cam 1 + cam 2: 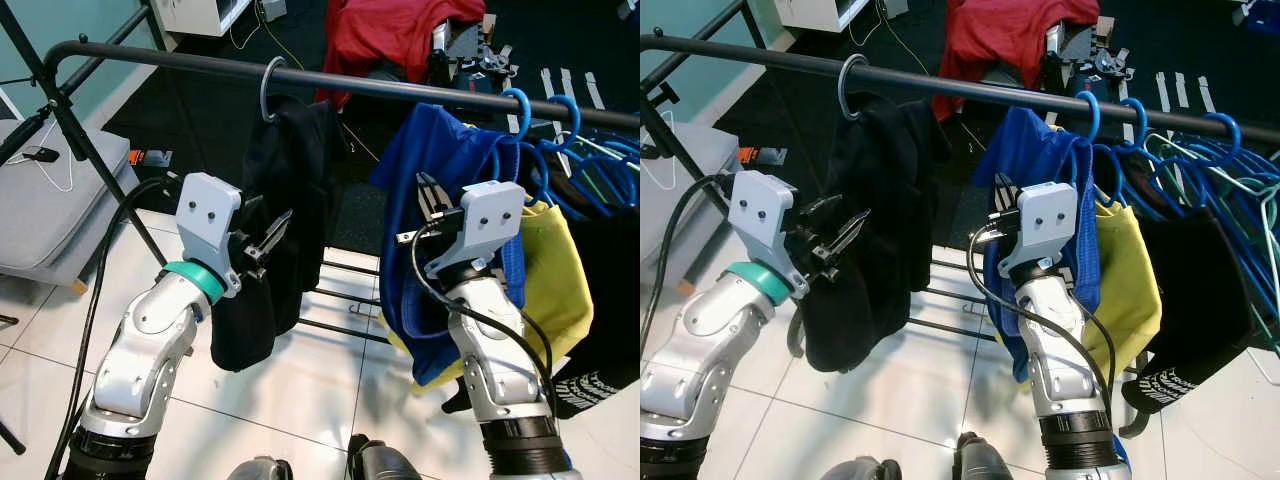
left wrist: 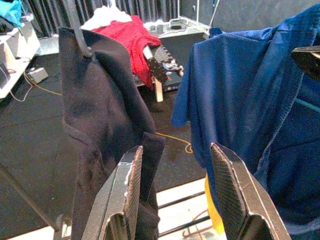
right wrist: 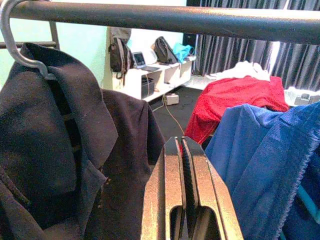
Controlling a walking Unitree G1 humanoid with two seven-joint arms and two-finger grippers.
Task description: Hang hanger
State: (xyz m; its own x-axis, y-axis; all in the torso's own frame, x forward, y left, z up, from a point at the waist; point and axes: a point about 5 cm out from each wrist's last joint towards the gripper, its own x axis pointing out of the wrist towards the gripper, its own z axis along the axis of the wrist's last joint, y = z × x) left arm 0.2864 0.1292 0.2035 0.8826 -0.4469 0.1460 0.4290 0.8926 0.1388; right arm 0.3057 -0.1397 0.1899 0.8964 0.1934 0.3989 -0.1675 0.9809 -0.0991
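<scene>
A black garment (image 1: 290, 200) hangs from a grey hanger whose hook (image 1: 266, 88) is over the dark clothes rail (image 1: 400, 88). My left gripper (image 1: 272, 235) stands open right beside the garment's lower part, with nothing between its fingers (image 2: 127, 190); the cloth's edge (image 2: 100, 125) lies next to one finger. My right gripper (image 1: 430, 195) is shut and empty, raised in front of a blue garment (image 1: 440, 160) hanging further right. Its closed tips (image 3: 182, 145) sit below the rail (image 3: 175, 17), between the black garment (image 3: 50, 140) and the blue one (image 3: 265, 150).
Several blue hangers (image 1: 560, 130) crowd the rail's right end, with a yellow garment (image 1: 555, 280) and a black one (image 1: 1200, 290). A red cloth (image 1: 400, 35) lies behind the rail. A grey cushioned bench (image 1: 50, 210) stands at left. The rack's lower bars (image 1: 345, 300) cross the white tiled floor.
</scene>
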